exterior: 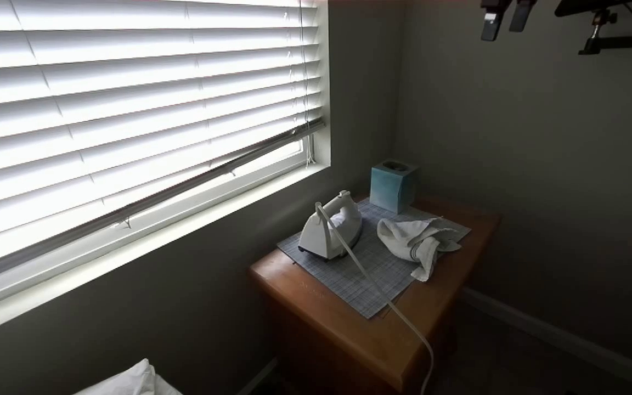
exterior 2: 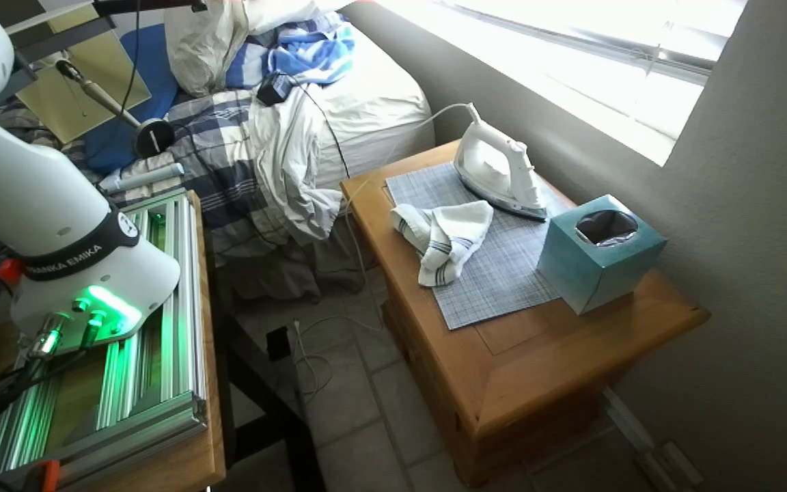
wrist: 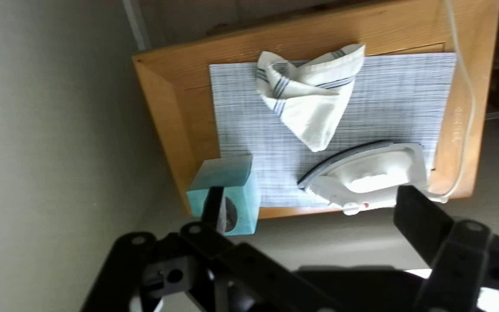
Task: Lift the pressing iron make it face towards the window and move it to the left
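A white pressing iron (exterior: 314,237) sits sole-down on a grey woven placemat (exterior: 370,299), its tip toward the tissue box. The iron also shows in an exterior view (exterior 2: 486,164) and in the wrist view (wrist: 373,167). Its white cord (exterior: 373,282) trails from the heel over the table edge. The window (exterior: 157,109) with white blinds is in the wall right beside the table. My gripper (wrist: 311,190) is open and empty, high above the table and apart from the iron. Its fingertips show at the top of an exterior view (exterior: 504,28).
The wooden table (exterior 2: 523,369) stands in the room corner against the window wall. A teal tissue box (exterior 2: 588,266) stands near the iron's tip. A crumpled white towel (exterior 2: 451,236) lies on the placemat beside the iron. A bed (exterior 2: 373,75) stands beyond the table.
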{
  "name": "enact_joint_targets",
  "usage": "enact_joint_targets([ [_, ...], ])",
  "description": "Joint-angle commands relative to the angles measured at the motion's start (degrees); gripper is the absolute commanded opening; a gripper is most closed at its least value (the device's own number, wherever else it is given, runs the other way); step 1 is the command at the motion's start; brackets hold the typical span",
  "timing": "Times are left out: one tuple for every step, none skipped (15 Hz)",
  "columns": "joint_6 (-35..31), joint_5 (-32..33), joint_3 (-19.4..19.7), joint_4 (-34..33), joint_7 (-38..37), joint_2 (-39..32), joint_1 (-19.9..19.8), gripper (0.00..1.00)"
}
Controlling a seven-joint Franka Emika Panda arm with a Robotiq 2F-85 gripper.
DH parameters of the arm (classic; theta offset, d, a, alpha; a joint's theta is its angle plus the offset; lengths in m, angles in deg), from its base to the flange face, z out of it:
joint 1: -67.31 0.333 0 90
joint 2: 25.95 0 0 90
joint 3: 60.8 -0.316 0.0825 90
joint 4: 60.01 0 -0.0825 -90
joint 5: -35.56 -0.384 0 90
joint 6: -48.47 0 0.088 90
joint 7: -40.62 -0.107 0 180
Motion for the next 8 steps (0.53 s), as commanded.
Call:
enact_joint_targets([
  [-1.2,-6.9,-2.2,-5.5,-10.2,-10.2,2.2,1.0],
  [-1.7,-8.4,-2.4,-6.7,-12.3,-12.5,2.5,1.0],
  [-3.0,-9.3,-2.2,-8.3,-14.3,-15.4,2.4,1.0],
  [-4.4,-10.1,-1.8,-9.9,-15.8,-18.1,2.1,1.0],
  [-5.5,-11.1,-1.3,-11.6,-17.2,-20.5,2.0,1.0],
  [-6.9,-12.1,-0.7,-13.4,-18.3,-23.4,1.9,1.0],
  [-8.1,-13.1,-0.3,-15.4,-20.0,-26.2,2.0,1.0],
  [-9.4,-14.1,0.2,-17.5,-21.6,-29.1,2.2,1.0],
])
